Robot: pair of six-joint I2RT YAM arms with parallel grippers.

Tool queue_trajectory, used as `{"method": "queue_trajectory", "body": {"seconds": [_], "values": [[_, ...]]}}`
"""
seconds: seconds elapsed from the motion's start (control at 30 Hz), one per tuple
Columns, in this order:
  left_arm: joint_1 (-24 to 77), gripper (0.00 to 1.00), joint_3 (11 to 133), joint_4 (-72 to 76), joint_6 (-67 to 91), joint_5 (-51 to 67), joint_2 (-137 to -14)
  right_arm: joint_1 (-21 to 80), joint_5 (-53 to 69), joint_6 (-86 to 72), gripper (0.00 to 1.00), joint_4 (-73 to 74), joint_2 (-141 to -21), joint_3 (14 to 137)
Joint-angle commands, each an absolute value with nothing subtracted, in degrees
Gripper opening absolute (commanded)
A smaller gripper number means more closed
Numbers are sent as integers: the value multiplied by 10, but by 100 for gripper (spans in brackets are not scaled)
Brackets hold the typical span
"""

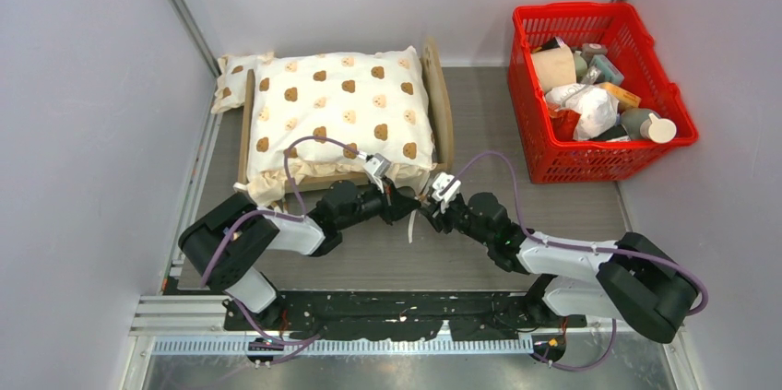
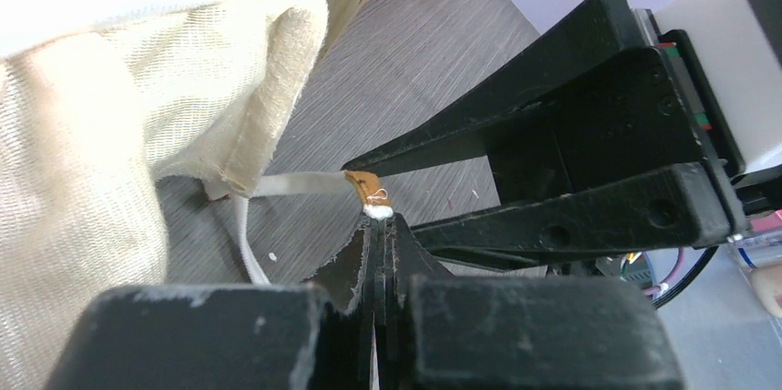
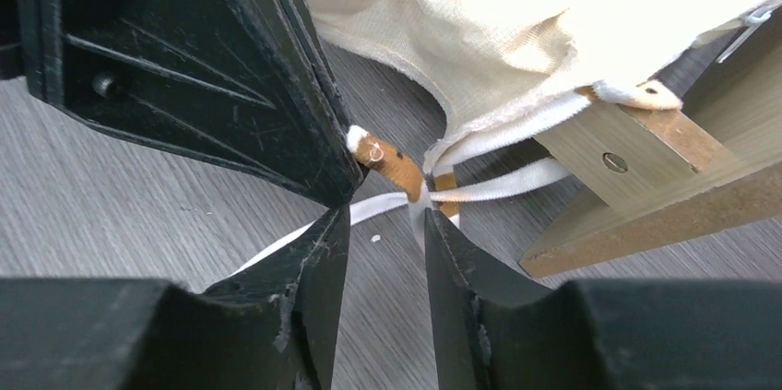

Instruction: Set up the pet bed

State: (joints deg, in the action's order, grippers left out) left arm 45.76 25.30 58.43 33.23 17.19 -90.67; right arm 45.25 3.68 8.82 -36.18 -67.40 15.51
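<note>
On tabletop (image 1: 489,123): pet bed (image 1: 442,95), cream bear-print cushion (image 1: 337,109) lying on it. Just beside bed's near right corner: both pincers, tips close together. There left pincer (image 2: 377,229) closed, pinching brown-tipped end of white tie ribbon (image 3: 489,189) that runs from cushion corner. Facing it, right pincer (image 3: 383,233) partly open, same ribbon passing between its fingers. Well right of bed: red basket (image 1: 576,10), filled with mixed items.

Ribbon tip (image 2: 367,189) in left hand (image 2: 379,230)
</note>
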Motion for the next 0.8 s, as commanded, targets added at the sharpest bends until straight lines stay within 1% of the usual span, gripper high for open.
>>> {"method": "queue_trajectory", "body": {"seconds": [0.0,0.07,0.1,0.17,0.33,0.37,0.4,0.43,0.47,0.5,0.57,0.63,0.77], "values": [[449,0,259,603,340,191,-894,450,4,117,37,-412,-680,163],[446,0,260,603,343,195,-897,450,-22,113,27,-426,-673,154],[444,0,260,606,345,196,-899,450,-25,112,18,-432,-670,152],[441,0,260,611,349,199,-901,450,-30,114,7,-424,-665,153],[435,0,262,612,353,207,-900,451,-25,116,5,-413,-650,149],[435,0,262,612,353,208,-900,450,-23,118,7,-413,-648,148],[435,0,263,611,353,208,-900,450,-22,121,10,-411,-647,148],[435,0,263,610,354,209,-900,450,-18,125,22,-397,-646,150],[434,0,263,610,355,210,-901,450,-17,133,27,-389,-645,154],[434,0,263,609,355,211,-900,451,-16,136,35,-377,-644,156],[433,0,263,608,356,212,-899,450,-14,144,43,-373,-643,160],[433,0,264,607,357,213,-899,450,-12,153,47,-370,-652,164],[432,0,266,603,357,216,-897,450,-9,172,48,-369,-683,184]]}}
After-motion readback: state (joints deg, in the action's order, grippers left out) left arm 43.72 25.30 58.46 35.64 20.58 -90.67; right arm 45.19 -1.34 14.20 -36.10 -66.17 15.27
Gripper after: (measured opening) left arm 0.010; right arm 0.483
